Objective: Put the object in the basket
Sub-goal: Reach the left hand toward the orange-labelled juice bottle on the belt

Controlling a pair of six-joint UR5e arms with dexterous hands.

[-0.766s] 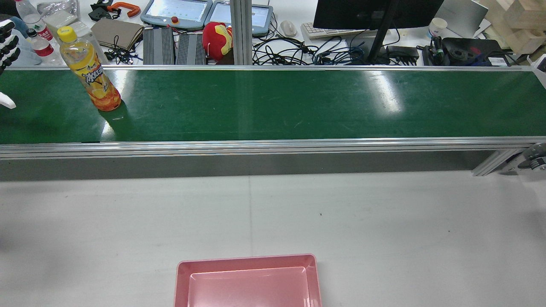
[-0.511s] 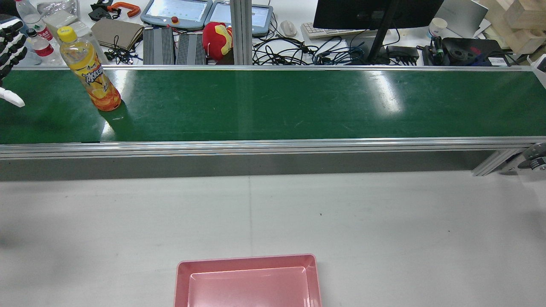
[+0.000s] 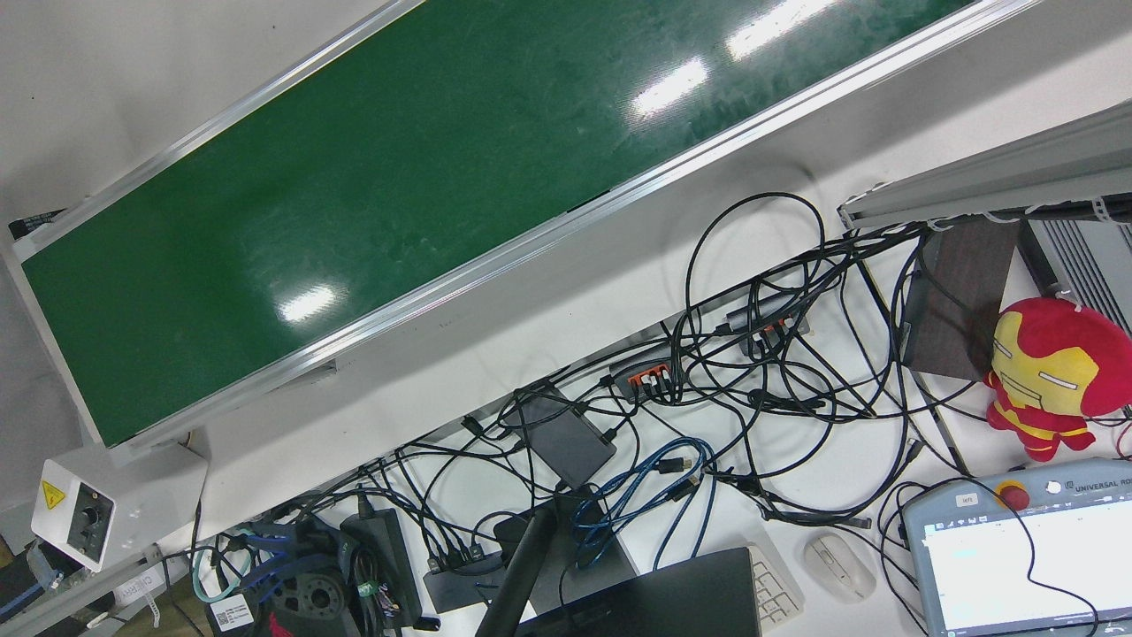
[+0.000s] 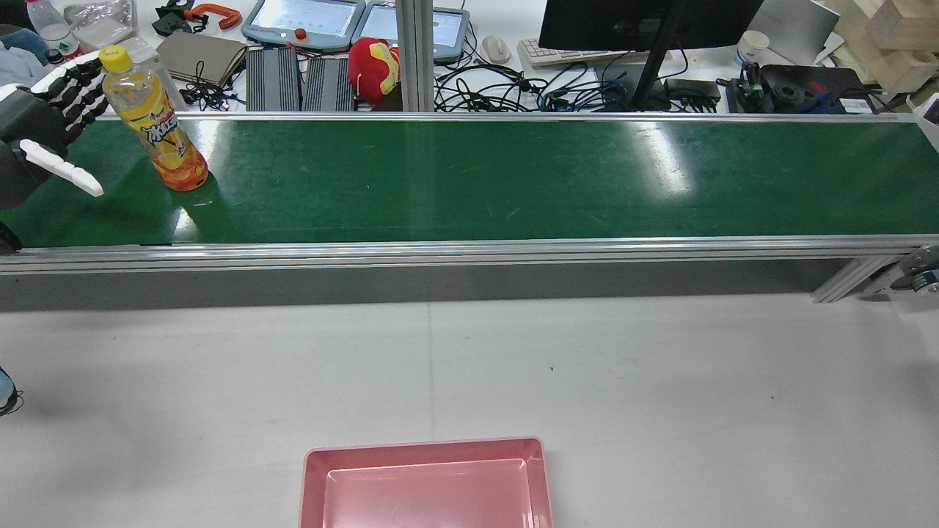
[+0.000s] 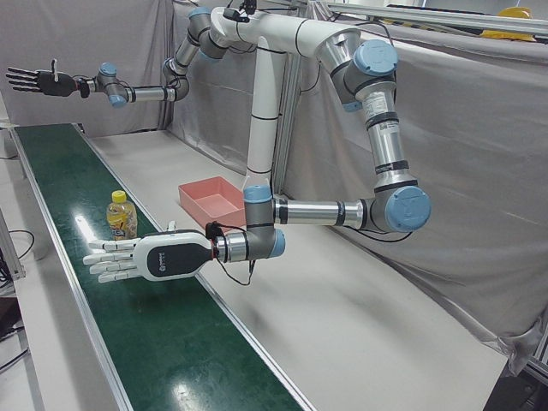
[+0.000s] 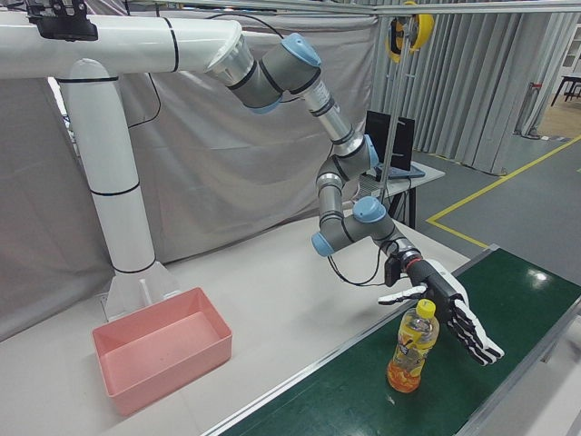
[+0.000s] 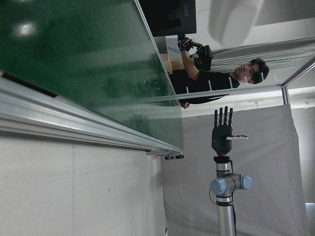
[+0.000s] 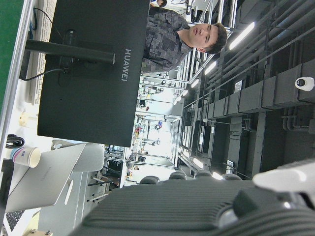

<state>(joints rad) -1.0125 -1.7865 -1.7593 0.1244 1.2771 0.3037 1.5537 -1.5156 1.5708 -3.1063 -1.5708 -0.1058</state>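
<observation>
An orange-drink bottle (image 4: 154, 121) with a yellow cap stands upright on the green conveyor belt (image 4: 469, 176) at its left end. My left hand (image 4: 44, 125) is open, fingers spread, just left of the bottle and apart from it. The right-front view shows this hand (image 6: 458, 318) beside the bottle (image 6: 413, 350), and so does the left-front view (image 5: 141, 257), where the bottle (image 5: 122, 216) stands behind it. The pink basket (image 4: 425, 484) sits empty on the grey table. My right hand (image 5: 38, 81) is open and raised at the belt's far end.
Aluminium rails (image 4: 469, 253) edge the belt. Behind it lies a cluttered desk with cables (image 4: 528, 88), a monitor (image 4: 645, 22), pendants (image 4: 304, 18) and a red plush toy (image 4: 373, 67). The white arm pedestal (image 5: 261, 128) stands behind the basket (image 5: 212, 199).
My left hand has moved right along the belt, further into the rear view and closer to the bottle. The bottle and basket have not moved.
</observation>
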